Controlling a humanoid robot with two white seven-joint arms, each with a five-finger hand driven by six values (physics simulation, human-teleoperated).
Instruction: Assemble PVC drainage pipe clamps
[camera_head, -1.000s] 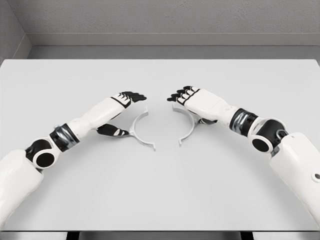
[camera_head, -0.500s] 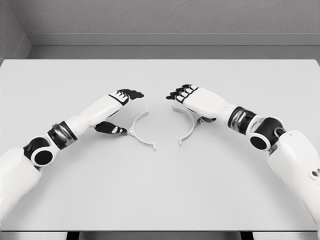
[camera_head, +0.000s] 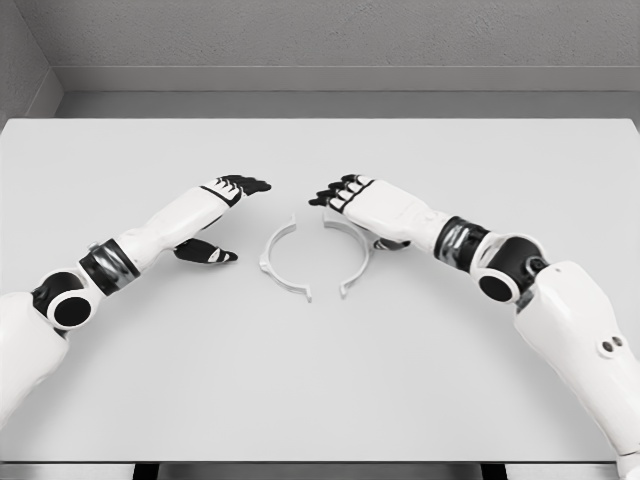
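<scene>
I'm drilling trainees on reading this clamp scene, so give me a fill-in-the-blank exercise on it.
1. There are ___ curved clamp halves on the table.
2. The left clamp half and the right clamp half face each other with a ___ between their ends.
3. The left hand holds ___.
4. The right hand reaches over the ___ clamp half.

Missing: two; gap; nothing; right

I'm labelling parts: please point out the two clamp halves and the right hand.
left clamp half (camera_head: 272, 262), head view, middle of its arc.
right clamp half (camera_head: 359, 262), head view, outer curve.
right hand (camera_head: 352, 196), head view, knuckles.
</scene>
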